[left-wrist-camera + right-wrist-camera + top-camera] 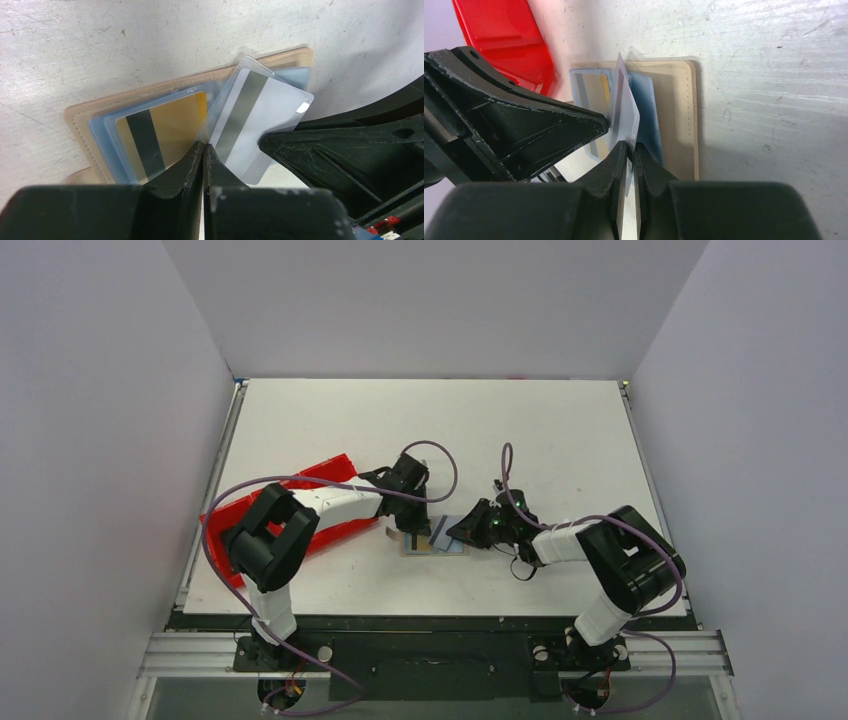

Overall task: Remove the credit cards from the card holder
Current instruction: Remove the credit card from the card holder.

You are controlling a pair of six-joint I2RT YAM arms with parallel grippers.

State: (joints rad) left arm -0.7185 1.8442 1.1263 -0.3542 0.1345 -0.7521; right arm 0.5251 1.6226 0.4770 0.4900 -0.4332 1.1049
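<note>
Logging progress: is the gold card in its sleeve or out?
In. The gold card sits inside a clear sleeve of the card holder.

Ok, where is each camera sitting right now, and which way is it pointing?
Top external: above and behind the bases, looking down at the table; both arms show.
Left wrist: on the left arm, looking down past the left gripper at the card holder.
Right wrist: on the right arm, looking past the right gripper, shut on the pale card.
Shared: both wrist views show that card.
</note>
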